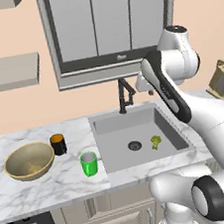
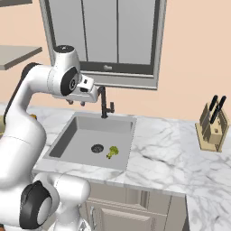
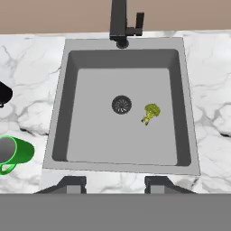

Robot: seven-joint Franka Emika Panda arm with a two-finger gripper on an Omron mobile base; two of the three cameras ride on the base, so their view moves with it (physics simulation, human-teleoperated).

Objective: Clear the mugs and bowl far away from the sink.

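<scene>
The sink (image 3: 122,108) fills the hand view's centre above the fingers (image 3: 113,184), which are spread and empty. On the tabletop (image 1: 39,188) at left: bowl (image 1: 29,161), green mug (image 1: 89,163), black mug (image 1: 58,144), all well apart from the fingers.

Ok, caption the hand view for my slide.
Open gripper hangs above the sink, broccoli beside the drain, green mug left.

This is a home kitchen: a marble counter (image 1: 40,193) holds a grey sink (image 1: 136,130) with a black faucet (image 1: 125,94) under a window (image 1: 95,26). A knife block (image 2: 212,128) stands on the counter to the right, wooden cabinets (image 1: 105,220) run below, wall shelves (image 1: 9,72) hang at the left, and a bowl (image 1: 29,161) and two mugs (image 1: 89,163) sit beside the sink
</scene>
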